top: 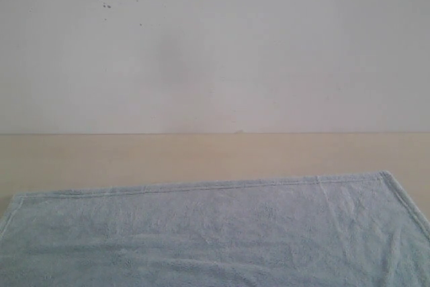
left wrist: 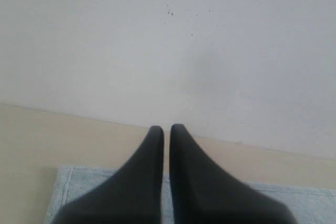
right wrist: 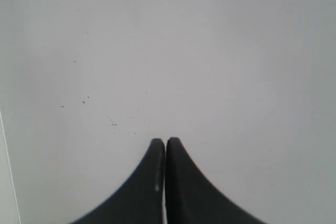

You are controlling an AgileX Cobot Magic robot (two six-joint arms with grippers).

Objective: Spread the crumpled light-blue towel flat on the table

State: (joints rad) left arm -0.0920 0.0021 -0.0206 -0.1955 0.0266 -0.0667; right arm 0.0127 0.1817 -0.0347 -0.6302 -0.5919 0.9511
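Although it looks soft, light and floppy, the towel (top: 215, 233) lies nearly flat across the lower frame on the worktop (top: 134, 156); its hemmed corners suit pinching. Left fingers (left wrist: 149, 150) and right fingers (right wrist: 152, 156) are closed, empty.

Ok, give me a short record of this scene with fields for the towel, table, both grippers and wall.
towel: light blue, spread flat on the table, far hem and both far corners in view, near part cut off by the frame
table: beige, bare strip behind the towel
left gripper: shut, holds nothing
right gripper: shut, holds nothing, faces the wall
wall: white, a few dark specks
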